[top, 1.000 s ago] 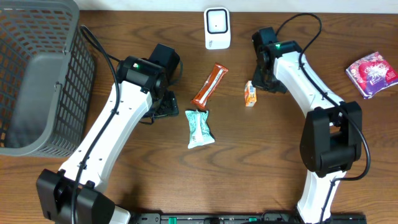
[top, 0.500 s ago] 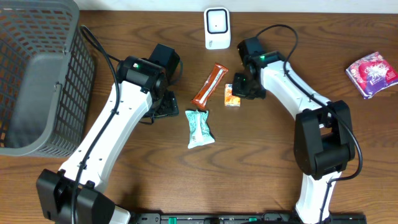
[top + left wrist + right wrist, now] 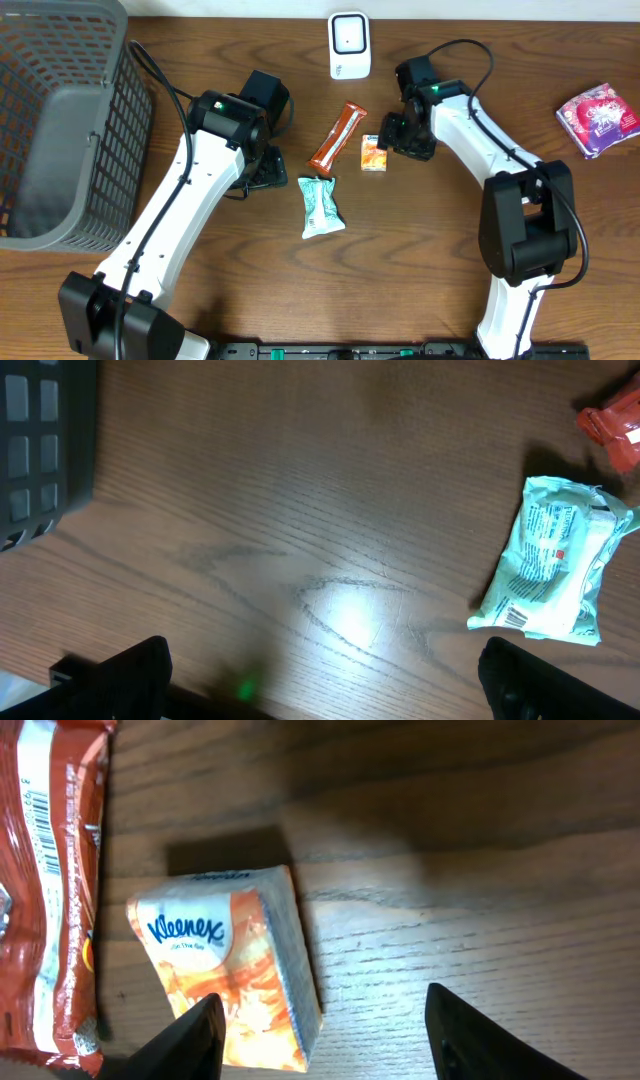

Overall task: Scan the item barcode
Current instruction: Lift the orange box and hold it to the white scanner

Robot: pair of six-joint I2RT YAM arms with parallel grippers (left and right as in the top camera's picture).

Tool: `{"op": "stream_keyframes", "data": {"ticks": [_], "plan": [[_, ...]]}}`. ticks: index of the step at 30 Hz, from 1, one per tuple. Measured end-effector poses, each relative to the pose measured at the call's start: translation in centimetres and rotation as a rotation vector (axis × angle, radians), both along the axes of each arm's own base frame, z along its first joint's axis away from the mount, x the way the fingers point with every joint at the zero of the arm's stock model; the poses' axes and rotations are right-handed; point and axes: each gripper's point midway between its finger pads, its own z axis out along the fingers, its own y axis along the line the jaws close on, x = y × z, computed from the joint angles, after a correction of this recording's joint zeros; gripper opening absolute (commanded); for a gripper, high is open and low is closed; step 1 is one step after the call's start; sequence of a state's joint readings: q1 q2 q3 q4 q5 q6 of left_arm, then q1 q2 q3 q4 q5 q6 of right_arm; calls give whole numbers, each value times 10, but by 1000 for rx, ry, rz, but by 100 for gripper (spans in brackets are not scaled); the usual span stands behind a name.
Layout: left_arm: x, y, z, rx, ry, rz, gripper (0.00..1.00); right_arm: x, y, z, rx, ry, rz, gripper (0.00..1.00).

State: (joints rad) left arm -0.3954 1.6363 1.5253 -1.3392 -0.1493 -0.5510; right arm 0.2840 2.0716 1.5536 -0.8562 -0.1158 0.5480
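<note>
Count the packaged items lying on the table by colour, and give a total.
Red-orange snack bar: 1
Orange Kleenex pack: 1
Teal-and-white packet: 1
Pink-and-purple packet: 1
Total: 4

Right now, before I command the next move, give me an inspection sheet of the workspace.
Surface: wooden table, no spills seen.
Job's things: scanner at the far edge; orange tissue pack lying on the table, apart from it.
Clutter: red snack bar, teal packet, pink packet, grey basket.
Grippers: left gripper open, empty; right gripper open, beside the tissue pack.
Cables: black cables looped along both arms.
Surroundings: nothing seen.
</note>
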Motion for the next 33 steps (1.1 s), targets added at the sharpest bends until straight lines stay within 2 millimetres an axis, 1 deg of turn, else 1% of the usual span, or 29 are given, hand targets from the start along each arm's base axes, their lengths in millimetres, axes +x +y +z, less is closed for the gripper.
{"op": "stream_keyframes", "data": {"ticks": [3, 5, 8, 10, 11, 13, 14, 16, 17, 22, 25, 28, 30, 32, 33], "plan": [[0, 0, 0, 0, 0, 0, 98, 4, 2, -2, 11, -20, 2, 62], [0, 0, 0, 0, 0, 0, 98, 5, 5, -8, 18, -35, 7, 62], [0, 0, 0, 0, 0, 0, 98, 0, 9, -20, 24, -37, 12, 55], [0, 0, 0, 0, 0, 0, 98, -3, 14, -29, 54, -40, 16, 53], [0, 0, 0, 0, 0, 0, 98, -3, 17, -29, 72, -49, 16, 51], [0, 0, 0, 0, 0, 0, 98, -2, 22, -29, 113, -67, 20, 38], [0, 0, 0, 0, 0, 0, 98, -2, 24, -29, 132, -73, 20, 29], [0, 0, 0, 0, 0, 0, 98, -5, 32, -30, 179, -67, 29, 6], [0, 0, 0, 0, 0, 0, 98, -6, 35, -29, 200, -65, 35, 1], [0, 0, 0, 0, 0, 0, 98, -18, 55, -24, 336, -19, 70, 1], [0, 0, 0, 0, 0, 0, 98, -24, 68, -21, 476, 19, 89, 1], [0, 0, 0, 0, 0, 0, 98, -17, 73, -6, 649, 9, 105, 1], [0, 0, 0, 0, 0, 0, 98, -6, 75, 17, 795, -44, 144, 1], [0, 0, 0, 0, 0, 0, 98, 5, 74, 46, 950, -106, 194, 1], [0, 0, 0, 0, 0, 0, 98, 7, 72, 56, 1002, -122, 209, 1]]}}
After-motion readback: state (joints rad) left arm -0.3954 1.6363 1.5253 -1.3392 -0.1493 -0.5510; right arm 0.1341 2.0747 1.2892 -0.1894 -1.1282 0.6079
